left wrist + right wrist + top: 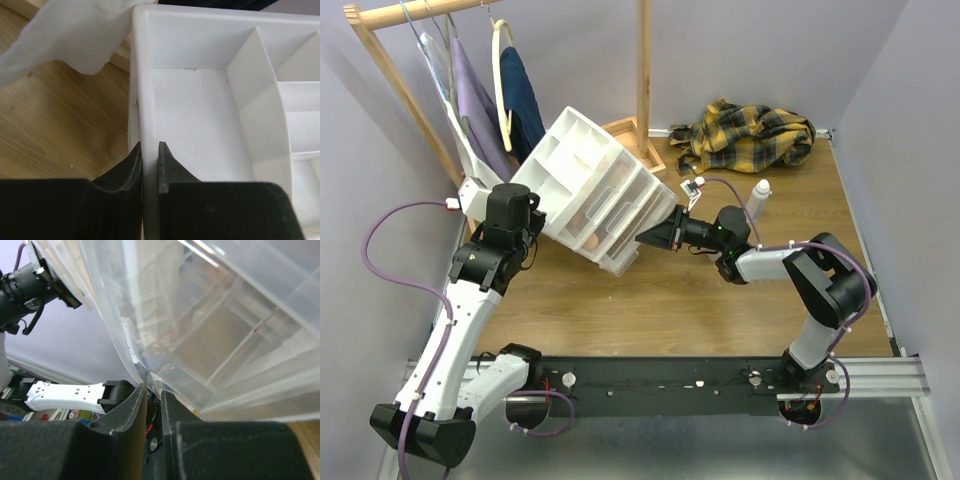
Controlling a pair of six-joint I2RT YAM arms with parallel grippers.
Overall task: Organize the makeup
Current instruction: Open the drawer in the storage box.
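Observation:
The white plastic drawer unit [585,185] is tilted, its top tray facing up and left. My left gripper [528,215] is shut on the tray's rim [145,90]; the fingers [167,162] pinch the white wall from both sides. My right gripper [645,238] is shut on the lip of a translucent drawer [210,340] at the unit's lower right corner. One white capped bottle [761,192] stands on the wooden table right of the unit. Something peach [590,238] shows faintly inside a drawer. The dark sticks are out of view.
A yellow plaid cloth [750,135] lies at the back right. A wooden clothes rack [643,70] with hanging garments [480,100] stands behind the unit. A white garment [65,35] hangs close to the tray's corner. Purple walls close in both sides.

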